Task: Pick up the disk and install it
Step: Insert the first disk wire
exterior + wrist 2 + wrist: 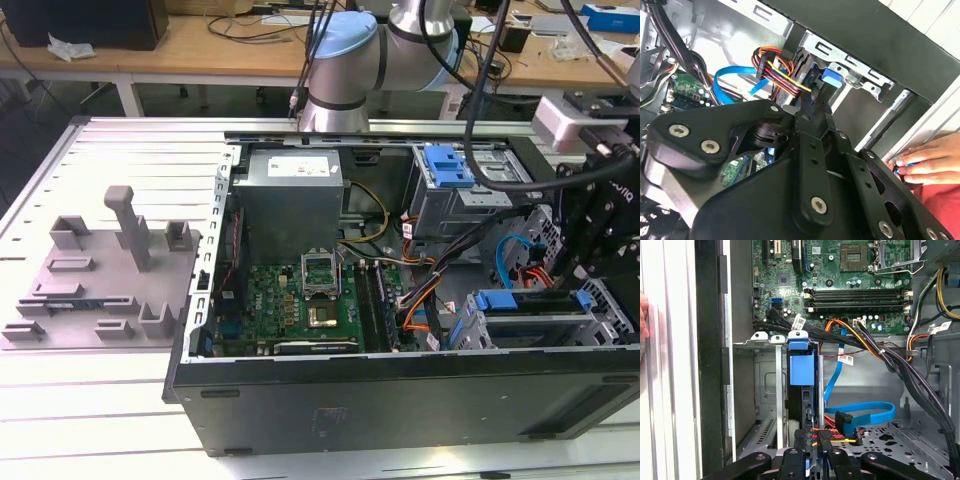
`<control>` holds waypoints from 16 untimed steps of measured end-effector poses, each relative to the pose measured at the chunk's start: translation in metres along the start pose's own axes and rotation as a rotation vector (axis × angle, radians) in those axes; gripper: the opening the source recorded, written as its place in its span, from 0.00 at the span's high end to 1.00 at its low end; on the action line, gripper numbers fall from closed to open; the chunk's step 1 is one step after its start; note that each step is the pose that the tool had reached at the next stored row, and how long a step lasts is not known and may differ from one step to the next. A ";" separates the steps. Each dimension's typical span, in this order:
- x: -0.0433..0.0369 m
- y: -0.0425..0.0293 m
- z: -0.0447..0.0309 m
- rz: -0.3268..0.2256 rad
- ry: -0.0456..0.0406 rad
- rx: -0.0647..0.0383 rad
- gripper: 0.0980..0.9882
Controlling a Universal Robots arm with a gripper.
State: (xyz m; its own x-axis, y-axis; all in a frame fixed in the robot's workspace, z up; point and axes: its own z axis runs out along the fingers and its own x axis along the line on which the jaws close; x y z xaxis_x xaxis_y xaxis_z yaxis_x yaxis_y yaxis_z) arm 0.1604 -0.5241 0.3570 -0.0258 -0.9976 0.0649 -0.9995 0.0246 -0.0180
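The disk is being seated in the case's corner drive cage; the gripper grip cannot be told. Nearby cables risk being snagged.

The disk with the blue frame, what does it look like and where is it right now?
The disk stands on edge in a slot of the silver metal drive cage inside the open computer case. In the first wrist view you mostly see its bright blue plastic frame, with a blue tab on top, and a dark edge of the drive below. The gripper sits right at its near end. Red, yellow and black wires lie beside it.
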 end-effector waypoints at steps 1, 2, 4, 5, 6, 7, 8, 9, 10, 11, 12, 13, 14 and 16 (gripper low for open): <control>0.0002 -0.0001 -0.0024 0.000 0.0000 0.000 0.84; 0.0003 -0.0002 -0.0045 0.000 0.0000 0.000 0.84; 0.0003 -0.0006 -0.0094 0.000 0.0000 0.000 0.84; 0.0002 -0.0007 -0.0118 0.000 0.0000 0.000 0.84; 0.0000 -0.0009 -0.0138 0.000 0.0000 0.000 0.84; -0.0007 -0.0011 -0.0170 0.000 0.0000 0.000 0.84; -0.0016 -0.0012 -0.0202 0.000 0.0000 0.000 0.84; -0.0021 -0.0012 -0.0216 0.000 0.0000 0.000 0.84; -0.0025 -0.0012 -0.0226 0.000 -0.0001 0.000 0.84; -0.0031 -0.0012 -0.0236 0.000 -0.0002 0.000 0.84; -0.0043 -0.0013 -0.0247 0.000 -0.0002 0.000 0.84; -0.0078 -0.0012 -0.0264 0.000 0.0011 0.000 0.84; -0.0107 -0.0011 -0.0271 0.000 0.0029 0.000 0.84; -0.0172 -0.0009 -0.0276 0.000 0.0078 0.000 0.84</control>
State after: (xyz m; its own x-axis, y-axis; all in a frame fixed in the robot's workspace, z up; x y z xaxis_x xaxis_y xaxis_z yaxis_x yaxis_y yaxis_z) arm 0.1613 -0.5052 0.3835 -0.0257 -0.9970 0.0727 -0.9995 0.0245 -0.0182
